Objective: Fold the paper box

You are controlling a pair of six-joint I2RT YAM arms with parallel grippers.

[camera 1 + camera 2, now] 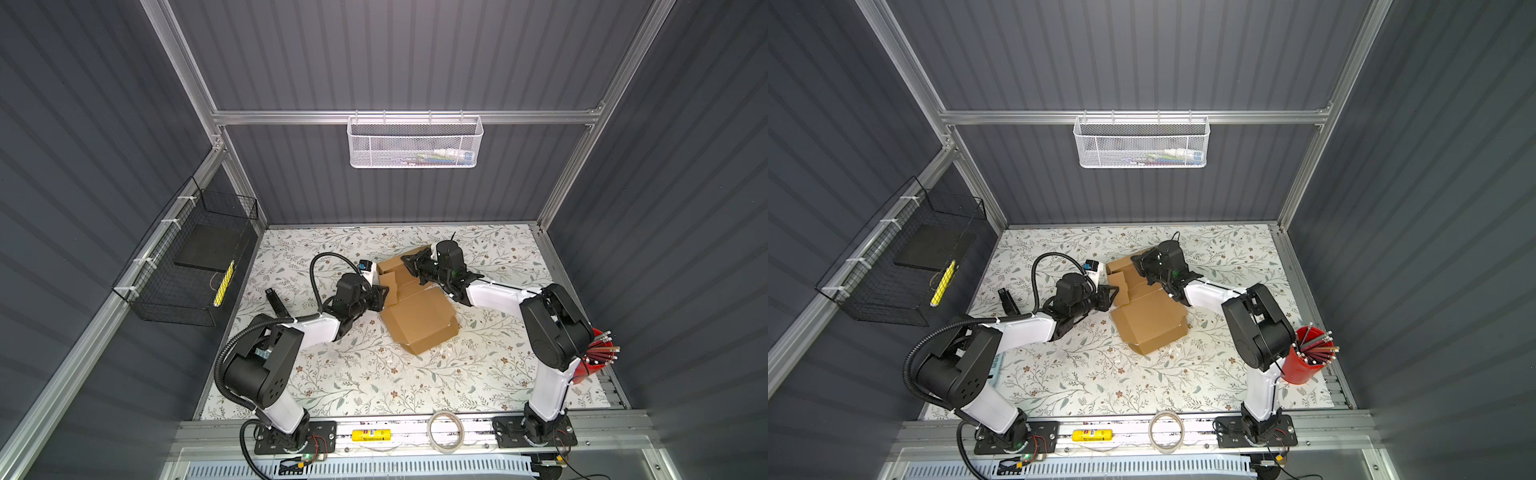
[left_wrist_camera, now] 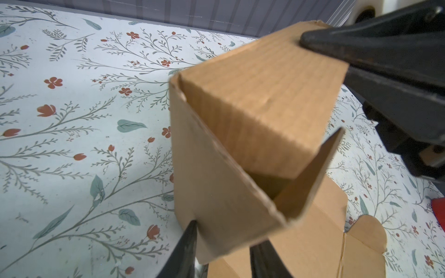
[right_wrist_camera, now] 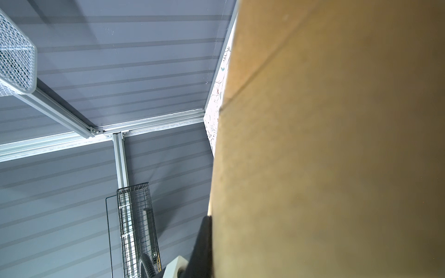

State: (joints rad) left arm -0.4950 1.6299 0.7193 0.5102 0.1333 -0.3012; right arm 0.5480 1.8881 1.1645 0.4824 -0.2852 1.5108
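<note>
Care: left gripper point(image 1: 384, 296) is part open at the left wall of the plain brown corrugated paper box point(image 1: 419, 320), right gripper point(image 1: 410, 268) clamps its far flap; I'd fold inward slowly.

In the right wrist view, the paper box point(image 3: 337, 156) fills the right half as a soft brown blur, hiding all of the right gripper point(image 3: 210, 231) except one dark finger edge. In the left wrist view, the left gripper point(image 2: 226, 233) fingers run off the bottom edge. In both top views, the white mesh basket point(image 1: 413, 143) holds small items too blurred to name.
</note>
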